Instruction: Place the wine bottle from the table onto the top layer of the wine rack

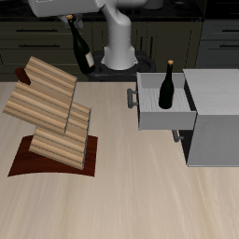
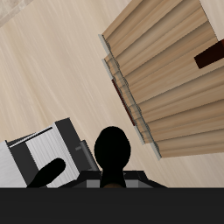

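My gripper is shut on the neck of a dark wine bottle. The bottle hangs slightly tilted in the air, behind and above the wine rack. The rack is a zigzag stack of light-wood slabs on a dark reddish-brown base. Its top layer carries nothing. In the wrist view the held bottle shows end-on as a dark round shape, with the rack below and beside it. My fingers show at the bottom edge there.
A look-alike bottle stands upright in the open drawer of the grey cabinet. The wrist view also shows that bottle and the drawer. The robot base stands at the table's back.
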